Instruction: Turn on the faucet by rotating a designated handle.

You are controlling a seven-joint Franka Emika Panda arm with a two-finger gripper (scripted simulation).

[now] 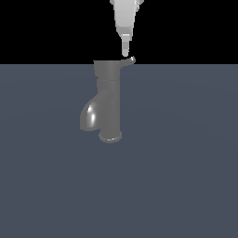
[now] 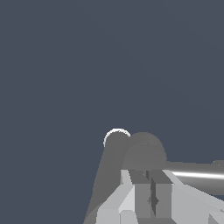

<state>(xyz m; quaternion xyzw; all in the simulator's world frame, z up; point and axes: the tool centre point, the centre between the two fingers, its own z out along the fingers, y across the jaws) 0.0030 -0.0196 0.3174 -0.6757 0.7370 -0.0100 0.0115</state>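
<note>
Slate-grey flooring (image 1: 186, 186) fills my exterior feed up to a black backdrop, with nothing on it but the tap. Directly beneath my pincer (image 1: 125, 53) sits the handle (image 1: 108, 69), the short dark cap crowning the faucet (image 1: 108, 107); its thin lever (image 1: 130, 60) reaches out sideways and ends right under the pincer's tip, so close that I can't say whether they touch. Below the cap the upright body drops to a round base flange, and the curved spout bulges away toward the exterior view's left, well clear of the pincer.

On the wrist feed the pincer (image 2: 151, 197) shows its two pale fingers (image 2: 164, 199) drawn nearly together with only a narrow dark slit between them, and I see nothing gripped in that slit. The cap (image 2: 144, 151) lies just ahead of the fingertips, and a bright bar that I take for the lever (image 2: 197, 174) runs off beside them.

My read: the approach is done, the turning is not. What remains is pressing against the lever and sweeping it round the cap's axis.

No brand, label or lettering is legible anywhere.
</note>
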